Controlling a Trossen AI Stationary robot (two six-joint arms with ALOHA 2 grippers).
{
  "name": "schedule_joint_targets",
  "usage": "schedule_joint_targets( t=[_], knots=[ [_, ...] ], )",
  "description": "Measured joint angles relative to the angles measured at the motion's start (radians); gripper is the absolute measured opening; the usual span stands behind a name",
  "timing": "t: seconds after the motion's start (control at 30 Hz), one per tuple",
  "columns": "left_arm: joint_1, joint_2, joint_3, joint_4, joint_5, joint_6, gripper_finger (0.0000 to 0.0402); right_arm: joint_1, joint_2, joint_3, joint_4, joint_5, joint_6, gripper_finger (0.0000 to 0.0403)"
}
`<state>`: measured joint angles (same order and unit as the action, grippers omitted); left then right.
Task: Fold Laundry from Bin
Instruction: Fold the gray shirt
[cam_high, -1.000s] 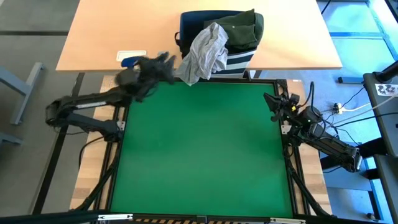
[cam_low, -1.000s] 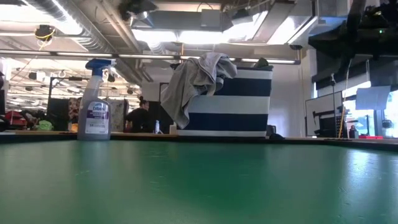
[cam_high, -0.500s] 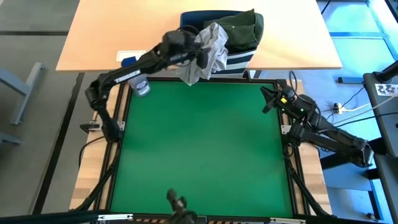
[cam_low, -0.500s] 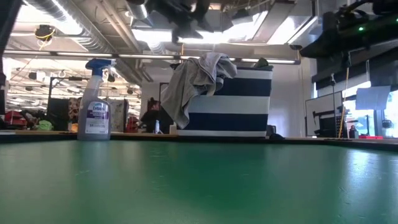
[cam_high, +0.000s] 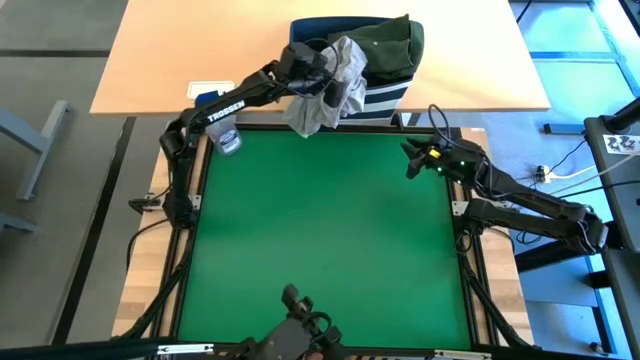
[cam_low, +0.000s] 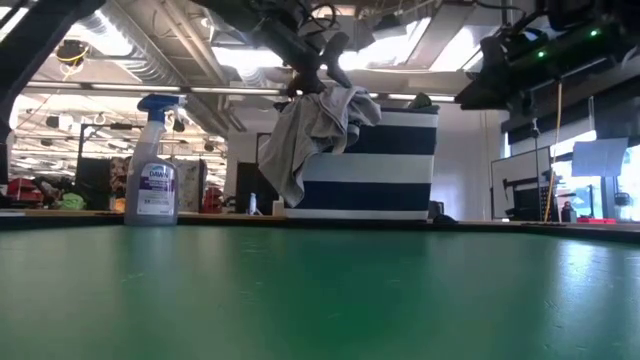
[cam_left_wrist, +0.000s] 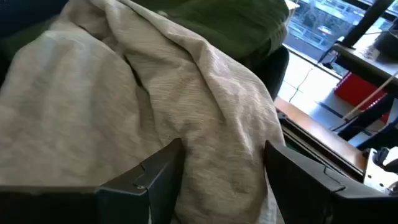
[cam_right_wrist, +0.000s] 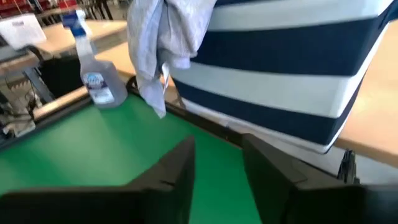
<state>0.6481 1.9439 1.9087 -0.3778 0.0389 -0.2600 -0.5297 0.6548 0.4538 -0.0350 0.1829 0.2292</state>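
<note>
The left claw (cam_high: 322, 80) has swung up to the bin (cam_high: 385, 95) and now hangs partly open over the grey cloth (cam_high: 335, 85). The right claw (cam_high: 412, 165), partly open, holds nothing. Grabbing looks next.

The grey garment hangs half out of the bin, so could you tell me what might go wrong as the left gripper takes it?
The open left gripper straddles the grey garment, which drapes over the bin wall. Pulling could drag the olive garment along, or tip the bin. The hanging end could brush the spray bottle.
</note>
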Motion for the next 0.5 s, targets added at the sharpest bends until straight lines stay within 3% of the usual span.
schedule_joint_targets(
  t=[0.2,0.5],
  knots=[
    [0.000,0.011,0.000,0.005,-0.044,0.063,0.0183,0.000,0.004,0.000,-0.020,-0.034,-0.037,0.0198],
    [-0.027,-0.022,0.000,0.081,0.008,0.108,0.0015,-0.001,-0.017,0.000,-0.004,-0.036,-0.110,0.0169]
  ],
)
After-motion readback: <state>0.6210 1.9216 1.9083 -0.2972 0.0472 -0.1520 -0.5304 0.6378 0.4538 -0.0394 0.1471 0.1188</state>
